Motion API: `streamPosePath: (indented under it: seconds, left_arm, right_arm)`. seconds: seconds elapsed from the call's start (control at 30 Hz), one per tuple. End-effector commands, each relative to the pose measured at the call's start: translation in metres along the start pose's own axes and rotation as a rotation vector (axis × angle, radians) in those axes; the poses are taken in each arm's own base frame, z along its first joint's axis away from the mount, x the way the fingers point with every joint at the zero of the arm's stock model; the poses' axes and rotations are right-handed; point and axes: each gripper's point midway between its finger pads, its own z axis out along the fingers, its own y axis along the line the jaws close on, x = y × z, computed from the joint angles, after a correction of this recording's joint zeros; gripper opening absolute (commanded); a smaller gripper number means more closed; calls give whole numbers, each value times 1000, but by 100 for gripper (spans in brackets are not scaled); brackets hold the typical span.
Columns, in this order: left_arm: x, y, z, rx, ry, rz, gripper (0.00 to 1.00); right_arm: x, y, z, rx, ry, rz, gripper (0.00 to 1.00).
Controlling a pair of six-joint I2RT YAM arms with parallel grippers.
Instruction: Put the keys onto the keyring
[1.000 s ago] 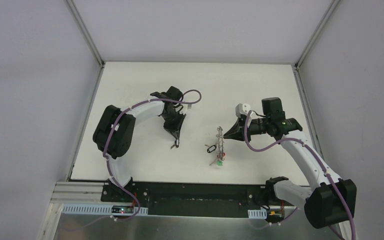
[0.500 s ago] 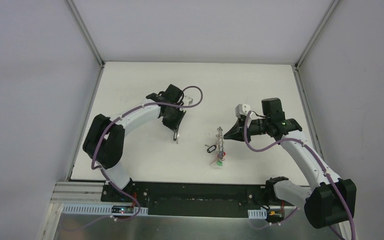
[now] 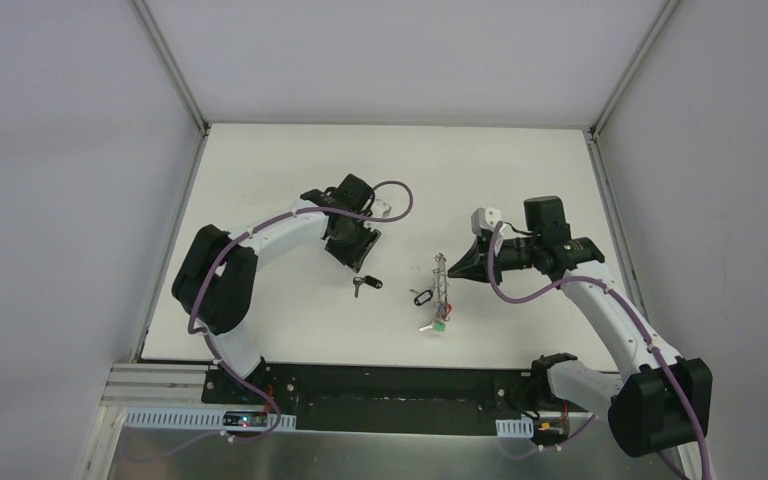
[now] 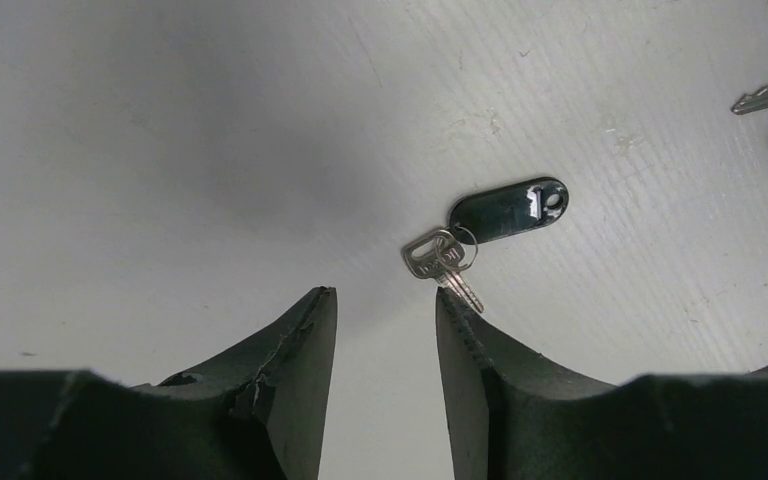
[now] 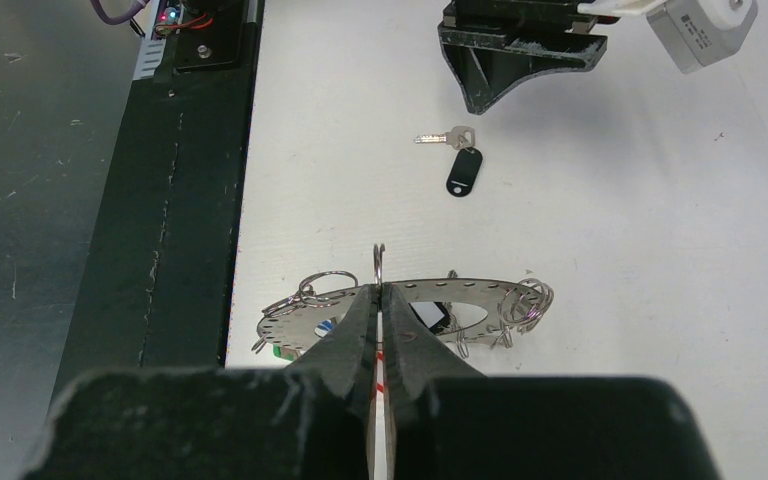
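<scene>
A silver key (image 4: 438,258) on a black plastic tag (image 4: 508,210) lies flat on the white table, just past my left gripper (image 4: 385,300). That gripper is open and holds nothing. From above, the key (image 3: 361,288) sits right below the left gripper (image 3: 362,262). The keyring (image 5: 480,291) is a flat, perforated grey metal hoop carrying small split rings and coloured tags. My right gripper (image 5: 379,290) is shut on its near rim. The keyring (image 3: 442,280) hangs tilted from the right gripper (image 3: 451,268), with green and black tags under it.
A black rail (image 3: 390,385) runs along the table's near edge, close below the keyring. Grey walls with metal posts enclose the white table (image 3: 280,320). Another key (image 4: 765,97) shows at the top right of the left wrist view.
My left gripper has opened and let go of the black-tagged key, which now lies on the table; the gripper rose slightly. The right arm has held still.
</scene>
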Motion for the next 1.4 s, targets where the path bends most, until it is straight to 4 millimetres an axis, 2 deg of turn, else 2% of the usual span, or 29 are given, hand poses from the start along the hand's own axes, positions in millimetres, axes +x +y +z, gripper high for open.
streamPosePath:
  seconds: [0.0, 0.1, 0.2, 0.43, 0.7, 1.03, 1.2, 1.37]
  left_arm:
    - [6, -17, 3, 107, 46, 23, 41]
    - [10, -31, 7, 201, 63, 66, 38]
    - [9, -35, 5, 231, 56, 114, 36]
    - [3, -33, 1, 196, 57, 215, 38]
    - [8, -28, 9, 104, 159, 343, 39]
    - [9, -18, 20, 11, 234, 283, 37]
    - [7, -21, 23, 19, 237, 267, 37]
    - [9, -24, 24, 33, 248, 259, 31]
  right_arm:
    - [-10, 0, -1, -11, -38, -32, 0]
    - [-10, 0, -1, -9, -38, -34, 0]
    - [-9, -1, -1, -10, -38, -28, 0]
    - [-8, -1, 0, -14, -38, -20, 0]
    - [-9, -1, 0, -13, -40, -20, 0]
    - [-9, -1, 0, -12, -40, -21, 0]
    - [-9, -1, -1, -10, -40, -21, 0]
    - [-9, 0, -1, -8, -41, -23, 0]
